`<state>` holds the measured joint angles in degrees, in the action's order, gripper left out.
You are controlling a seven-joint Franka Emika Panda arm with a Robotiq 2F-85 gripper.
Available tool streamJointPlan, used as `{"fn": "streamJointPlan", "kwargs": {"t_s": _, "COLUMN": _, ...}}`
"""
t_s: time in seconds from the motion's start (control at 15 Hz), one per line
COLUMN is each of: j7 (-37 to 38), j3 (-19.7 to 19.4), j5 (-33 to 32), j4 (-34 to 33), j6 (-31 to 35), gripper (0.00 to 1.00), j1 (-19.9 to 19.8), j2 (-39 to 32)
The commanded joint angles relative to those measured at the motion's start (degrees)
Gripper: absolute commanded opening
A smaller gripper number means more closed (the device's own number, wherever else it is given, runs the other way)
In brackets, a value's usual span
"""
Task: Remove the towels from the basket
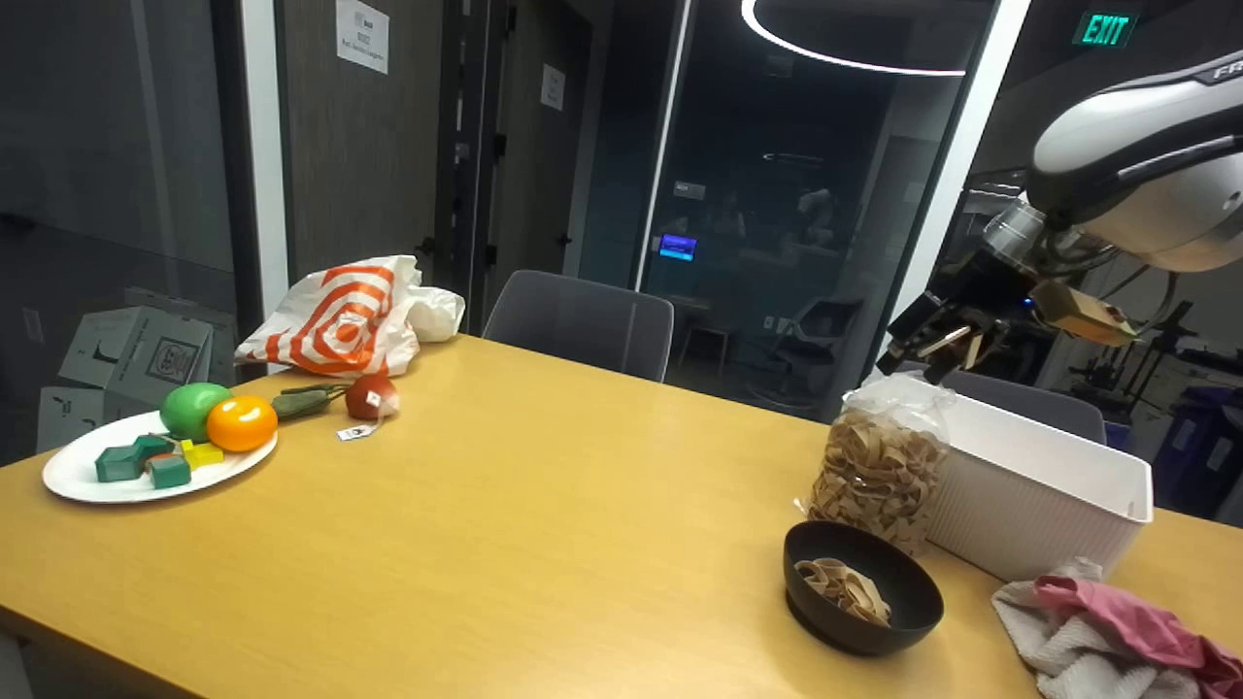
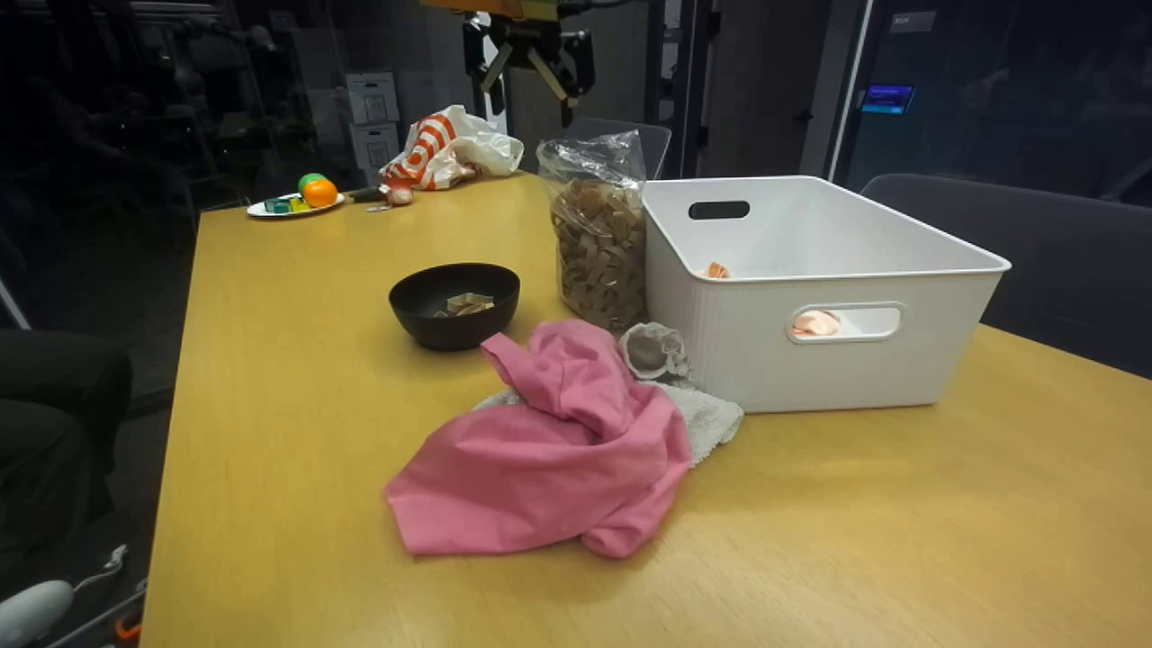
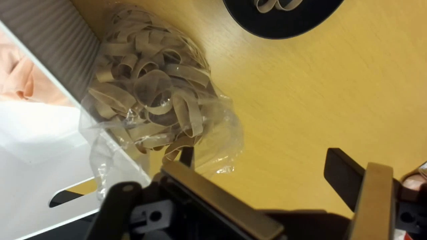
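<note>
The white basket (image 1: pixel 1029 519) stands on the table in both exterior views (image 2: pixel 828 382) and at the left of the wrist view (image 3: pixel 56 43). A peach cloth (image 3: pixel 30 78) lies inside it; a bit shows through the handle hole in an exterior view (image 2: pixel 816 323). A pink towel (image 2: pixel 558 450) lies crumpled over a grey-white towel (image 2: pixel 711 418) on the table beside the basket; both show in an exterior view (image 1: pixel 1126 612). My gripper (image 3: pixel 260 156) is open and empty, above the table beside the basket, over the bag's top, in both exterior views (image 1: pixel 913 367) (image 2: pixel 531 106).
A clear bag of tan strips (image 2: pixel 598 252) stands against the basket's side, its top near my fingers. A black bowl (image 1: pixel 864 631) with some strips is close by. A plate (image 1: pixel 68 476) with toy food, a red fruit (image 1: pixel 371 398) and a white-red bag (image 1: pixel 350 320) lie far off.
</note>
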<state>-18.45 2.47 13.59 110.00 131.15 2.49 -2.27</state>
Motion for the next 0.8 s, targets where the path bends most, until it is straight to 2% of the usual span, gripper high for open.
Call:
{"fn": "streamJointPlan", "kwargs": {"t_s": 0.0, "j7": 4.4, "j3": 0.4, "j5": 0.9, "j4": -4.5, "j6": 1.1, "gripper": 1.00, "j1": -0.1, "j2": -4.4}}
{"fn": "streamJointPlan", "kwargs": {"t_s": 0.53, "j7": 12.2, "j3": -0.3, "j5": -1.7, "j4": -4.4, "j6": 8.0, "gripper": 1.00, "j1": -0.8, "j2": -8.9}}
{"fn": "streamJointPlan", "kwargs": {"t_s": 0.73, "j7": 15.2, "j3": -0.8, "j5": -0.8, "j4": -4.7, "j6": 7.3, "gripper": 1.00, "j1": -1.9, "j2": -8.5}}
